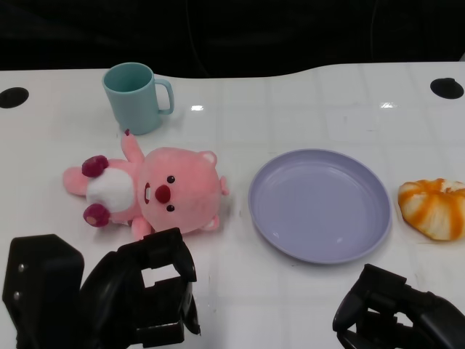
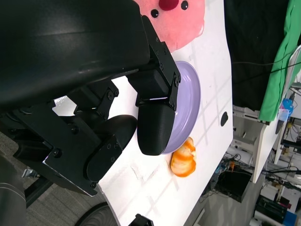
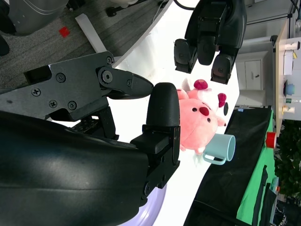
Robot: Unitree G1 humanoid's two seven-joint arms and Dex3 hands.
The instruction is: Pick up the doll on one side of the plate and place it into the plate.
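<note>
Doll (image 1: 156,190): pink plush animal, white belly, dark red nose, paws and feet, black bead eyes, small round ears. Lies on back on white tabletop, face up, head toward plate, feet pointing away from it. Sits just beside plate, on side nearer robot's left arm, not touching rim. Nothing holds it.

Plate (image 1: 320,204): round, shallow, lavender plastic, glossy, raised rim. Lies flat, upright, nothing in it.

Doll (image 1: 156,190) left of plate (image 1: 320,204) — cup (image 1: 135,97) behind doll.
</note>
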